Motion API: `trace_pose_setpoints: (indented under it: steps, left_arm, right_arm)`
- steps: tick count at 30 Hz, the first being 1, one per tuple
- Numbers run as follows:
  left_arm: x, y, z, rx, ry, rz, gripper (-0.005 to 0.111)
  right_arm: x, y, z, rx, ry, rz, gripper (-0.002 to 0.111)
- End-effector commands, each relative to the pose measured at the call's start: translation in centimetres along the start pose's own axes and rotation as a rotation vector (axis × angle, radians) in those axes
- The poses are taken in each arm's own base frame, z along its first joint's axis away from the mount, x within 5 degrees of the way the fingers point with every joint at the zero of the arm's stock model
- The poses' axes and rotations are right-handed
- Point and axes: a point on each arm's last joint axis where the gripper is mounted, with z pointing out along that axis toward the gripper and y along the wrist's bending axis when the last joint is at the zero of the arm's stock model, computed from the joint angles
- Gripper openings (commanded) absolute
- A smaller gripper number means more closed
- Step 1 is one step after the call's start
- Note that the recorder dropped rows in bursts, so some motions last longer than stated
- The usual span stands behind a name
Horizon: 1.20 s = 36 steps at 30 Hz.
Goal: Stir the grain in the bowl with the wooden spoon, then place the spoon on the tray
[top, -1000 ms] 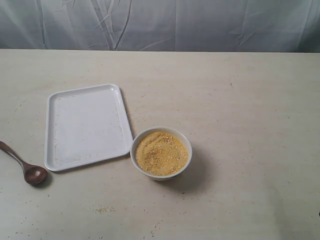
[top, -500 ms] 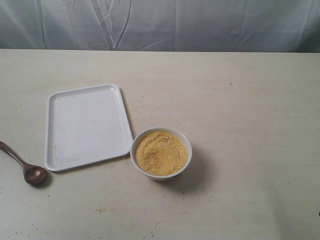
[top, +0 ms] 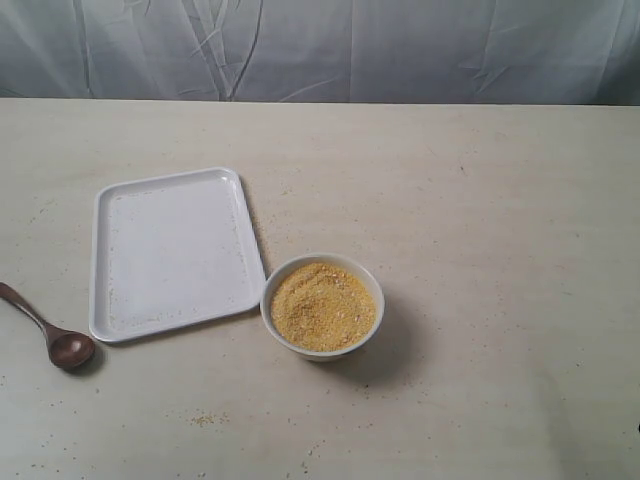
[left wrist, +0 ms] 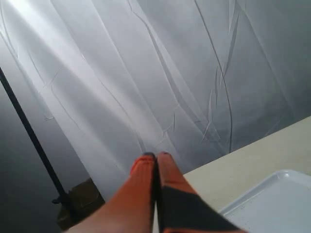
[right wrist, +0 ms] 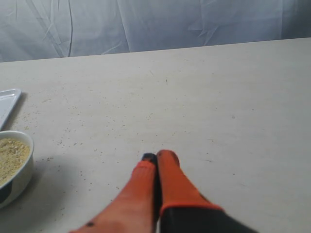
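wooden spoon point(top: 50, 332) flat on tabletop point(top: 480, 200) | L pincer point(left wrist: 156, 156), R pincer point(right wrist: 158, 156) closed, empty | risk: thin handle slips grip; grain point(top: 322, 305) near bowl point(top: 264, 300) rim spills

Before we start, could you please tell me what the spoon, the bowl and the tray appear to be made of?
The wooden spoon looks like dark reddish-brown wood, smooth with a faint sheen. The bowl is smooth white, probably ceramic or melamine. The tray is white with a low rounded rim, likely plastic, though uncertain.
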Motion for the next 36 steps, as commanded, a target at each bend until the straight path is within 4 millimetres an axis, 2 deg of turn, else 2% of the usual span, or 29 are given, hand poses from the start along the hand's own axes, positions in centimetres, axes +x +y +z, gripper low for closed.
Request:
trace_pose_setpoints:
  steps: [1, 5, 10, 16, 21, 23, 25, 28, 30, 33, 34, 35, 36]
  left_arm:
    - [0.1, 0.0, 0.0, -0.005, 0.001, -0.004, 0.000]
    - [0.0, 0.0, 0.0, -0.009, -0.004, -0.050, 0.000]
    - [-0.5, 0.5, -0.1, -0.047, -0.075, -0.365, 0.000]
    - [-0.8, 0.6, -0.1, -0.053, -0.111, -0.376, 0.000]
    - [-2.1, 1.4, -0.4, -0.097, -0.275, -0.478, 0.000]
    - [-3.7, 2.5, -0.5, -0.121, -0.269, -0.585, 0.000]
    - [-6.2, 3.7, 0.5, -0.096, -0.156, -0.570, 0.000]
    - [-7.8, 4.5, 4.2, -0.015, 0.178, -0.444, 0.000]
    - [-7.5, 4.9, 7.2, 0.040, 0.456, -0.374, 0.000]
    - [-7.0, 4.9, 10.1, 0.095, 0.712, -0.372, 0.000]
    - [-6.5, 4.8, 11.1, 0.113, 0.797, -0.362, 0.000]
    - [-5.2, 4.5, 12.8, 0.143, 0.959, -0.327, 0.000]
    - [-4.3, 4.2, 13.6, 0.163, 1.056, -0.311, 0.000]
  right_arm:
    - [0.0, 0.0, 0.0, 0.004, -0.014, -0.003, -0.001]
    - [0.0, 0.0, 0.0, 0.004, -0.014, -0.003, -0.001]
    - [0.0, 0.0, 0.0, 0.004, -0.012, -0.005, -0.001]
    - [0.0, 0.0, 0.0, 0.004, -0.012, -0.005, -0.001]
    - [0.0, 0.0, 0.0, 0.004, -0.012, -0.005, -0.001]
    - [0.0, 0.0, 0.0, 0.004, -0.012, -0.005, -0.001]
    - [0.0, 0.0, 0.0, 0.004, -0.014, -0.003, -0.001]
    - [0.0, 0.0, 0.0, 0.004, -0.014, -0.003, -0.001]
    - [0.0, 0.0, 0.0, 0.004, -0.014, -0.003, -0.001]
    - [0.0, 0.0, 0.0, 0.004, -0.014, -0.003, -0.001]
    - [0.0, 0.0, 0.0, 0.004, -0.014, -0.003, -0.001]
    - [0.0, 0.0, 0.0, 0.004, -0.014, -0.003, -0.001]
    - [0.0, 0.0, 0.0, 0.004, -0.014, -0.003, -0.001]
